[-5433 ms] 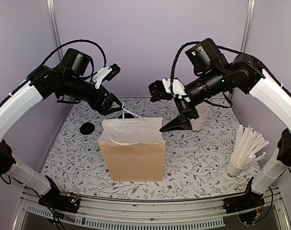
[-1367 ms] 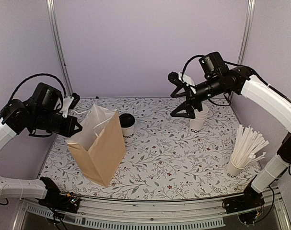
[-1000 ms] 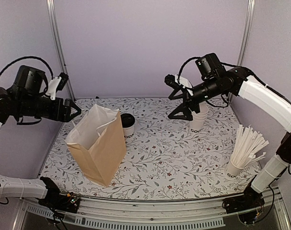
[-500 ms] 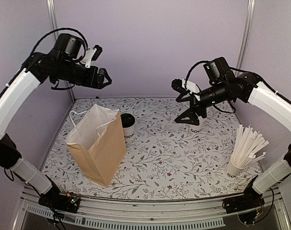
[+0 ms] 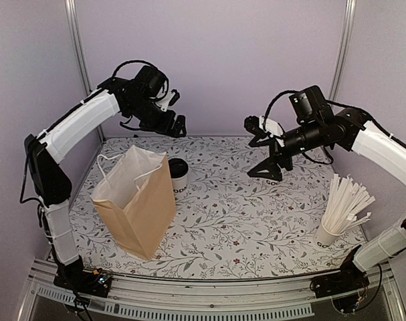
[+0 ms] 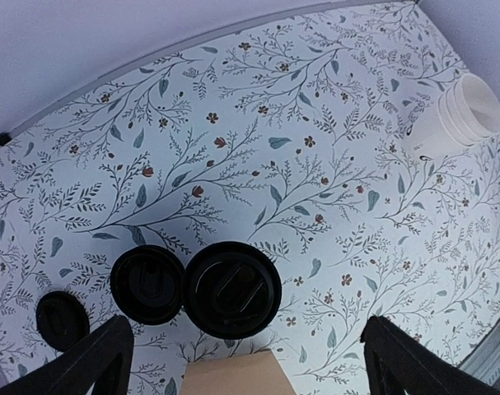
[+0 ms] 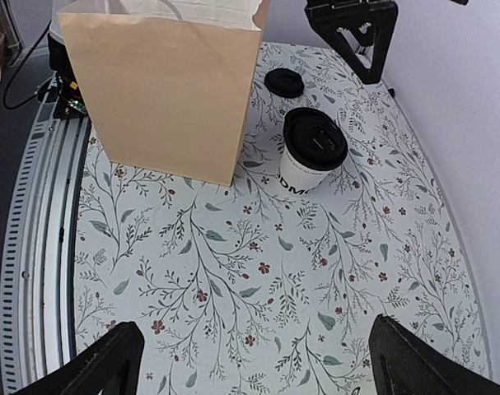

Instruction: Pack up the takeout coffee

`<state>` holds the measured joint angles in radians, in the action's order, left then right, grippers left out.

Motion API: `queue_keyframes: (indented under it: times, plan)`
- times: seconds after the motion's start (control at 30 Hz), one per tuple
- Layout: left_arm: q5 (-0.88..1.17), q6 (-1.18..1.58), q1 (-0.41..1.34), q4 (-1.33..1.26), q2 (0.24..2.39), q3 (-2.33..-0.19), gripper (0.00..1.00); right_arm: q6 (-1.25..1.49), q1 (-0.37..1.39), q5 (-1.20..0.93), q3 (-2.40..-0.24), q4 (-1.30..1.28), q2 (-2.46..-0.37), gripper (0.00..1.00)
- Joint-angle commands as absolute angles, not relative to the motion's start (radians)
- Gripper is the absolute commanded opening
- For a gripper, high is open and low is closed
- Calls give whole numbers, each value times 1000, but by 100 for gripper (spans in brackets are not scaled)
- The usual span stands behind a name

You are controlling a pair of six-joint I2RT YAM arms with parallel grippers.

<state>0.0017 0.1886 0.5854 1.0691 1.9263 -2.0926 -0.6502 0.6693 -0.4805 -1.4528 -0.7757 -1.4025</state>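
The takeout coffee (image 5: 178, 172) is a small white cup with a black lid. It stands on the table just behind the right side of an open brown paper bag (image 5: 137, 204). My left gripper (image 5: 174, 127) hangs open and empty above and behind the cup. Its wrist view looks straight down on the cup's lid (image 6: 231, 290) and the bag's top edge (image 6: 231, 377). My right gripper (image 5: 258, 150) is open and empty, raised at the right. Its wrist view shows the cup (image 7: 314, 152) beside the bag (image 7: 163, 82), far ahead of the fingers.
Two loose black lids (image 6: 147, 284) (image 6: 62, 319) lie beside the cup. A stack of lidless white cups (image 6: 468, 111) stands at the back right, behind my right gripper. A cup of white sticks (image 5: 342, 207) stands at the right front.
My left arm has let go of the bag and swung right to hang over the cup. The bag stands where it was left. My right gripper has shifted slightly right.
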Motion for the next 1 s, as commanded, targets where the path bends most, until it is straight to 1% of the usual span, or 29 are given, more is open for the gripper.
queue_keyframes:
  times: [0.0,0.4,0.63,0.73,0.83,0.97]
  plan:
    - [21,195,574,1091,2008,-2124,99,-652,670,-513,-1430,-752,-1371,99]
    - [3,175,576,1107,2135,-2128,98,-658,670,-532,-1404,-749,-1354,99]
    - [3,155,594,1114,2150,-2083,96,-661,670,-529,-1400,-752,-1351,99]
    - [-51,150,601,1127,2148,-2069,95,-661,670,-529,-1400,-752,-1352,99]
    - [-70,148,602,1137,2154,-2057,93,-663,670,-532,-1402,-753,-1353,99]
    - [-45,149,601,1134,2168,-2058,89,-663,670,-532,-1402,-755,-1354,99]
